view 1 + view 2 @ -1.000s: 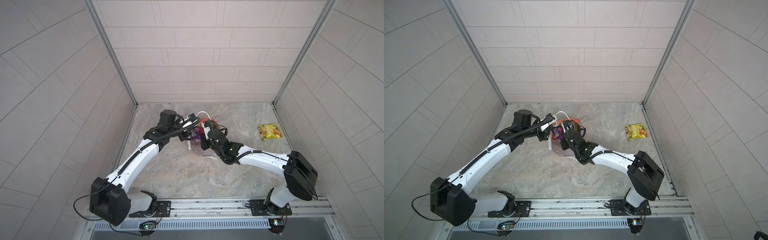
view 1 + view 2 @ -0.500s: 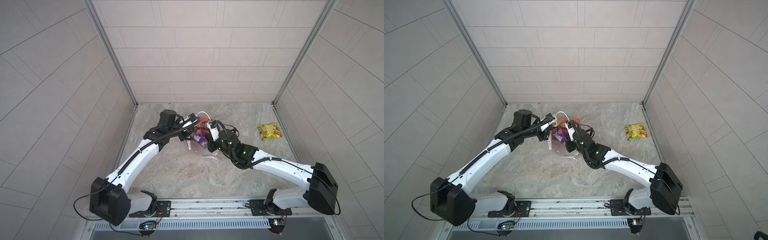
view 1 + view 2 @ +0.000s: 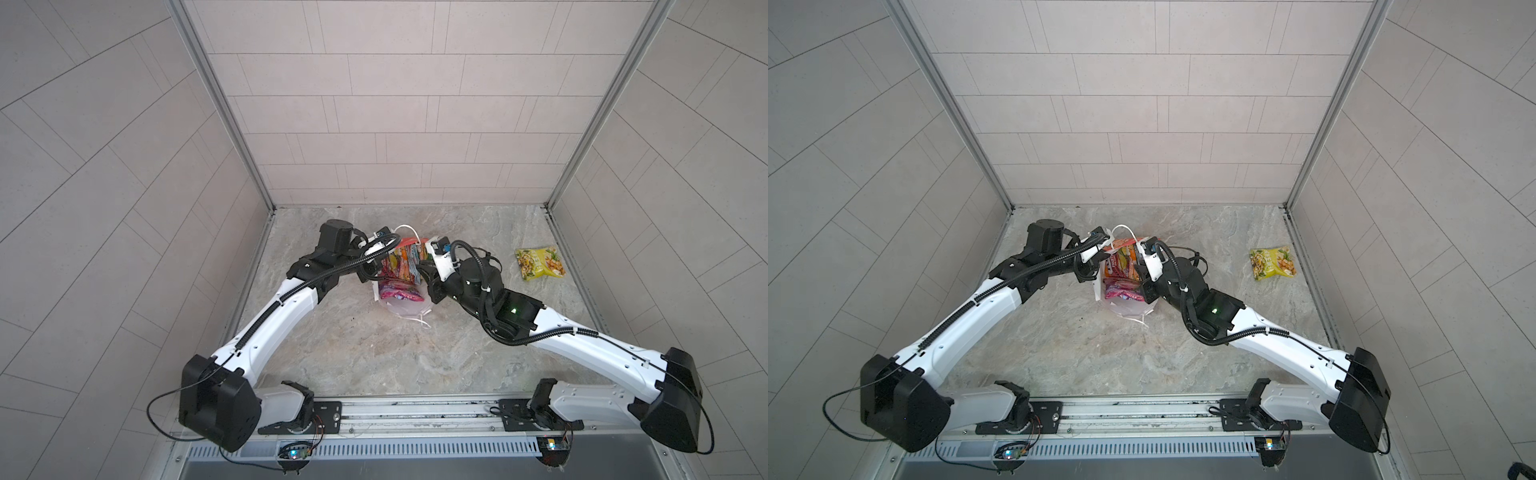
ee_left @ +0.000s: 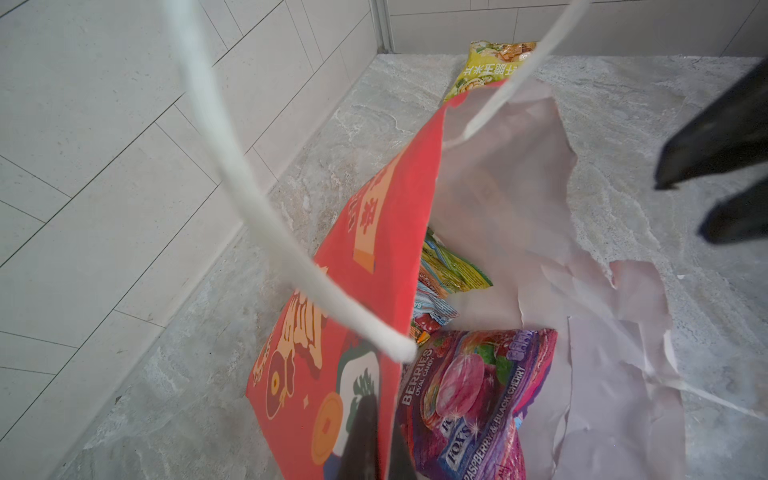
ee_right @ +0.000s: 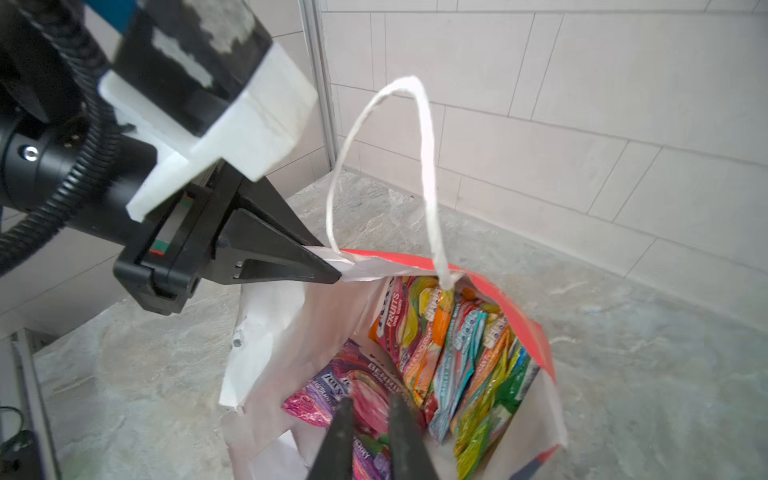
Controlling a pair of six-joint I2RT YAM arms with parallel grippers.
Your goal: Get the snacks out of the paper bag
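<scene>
The right arm has swung outward. The right gripper [image 5: 371, 401] now sits at the mouth of the paper bag [image 5: 519, 316], jaws slightly parted just above a pink packet [image 5: 328, 395] and gripping nothing visible. The left gripper [image 5: 328, 268] is clamped on the bag's rim. The bag stands mid-table [image 3: 374, 353] with most snacks [image 5: 419, 332] upright inside. In both top views one yellow packet [image 3: 539, 263] [image 3: 1272, 263] lies well apart, to the right.

Way into paper bag [image 5: 286, 332] open frm above; cord handle [image 5: 426, 137] arcs over mouth, snacks [image 5: 457, 353] crowd inside.
</scene>
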